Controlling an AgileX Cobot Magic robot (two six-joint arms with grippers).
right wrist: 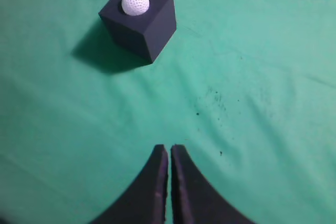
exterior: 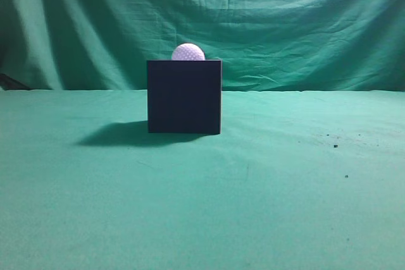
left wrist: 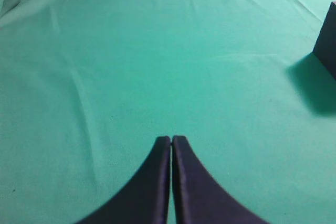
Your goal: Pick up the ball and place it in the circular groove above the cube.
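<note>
Exterior view shows one white dimpled ball [exterior: 188, 52] seated in the top of one dark cube [exterior: 184, 97], which stands on the green cloth [exterior: 202, 207] with a few dark specks [exterior: 335, 146] to its right. Each wrist view shows one gripper, two in all: the left gripper [left wrist: 171, 140] and the right gripper [right wrist: 169, 149] both have their fingers pressed together, holding nothing, well apart from the cube.

Green cloth [exterior: 202, 207] spread over the whole tabletop w/ soft creases, same green fabric hung as a wrinkled backdrop [exterior: 304, 23] behind, small dark specks [exterior: 335, 146] scattered on the right side, light cast from the right, shadow thrown leftwards
</note>
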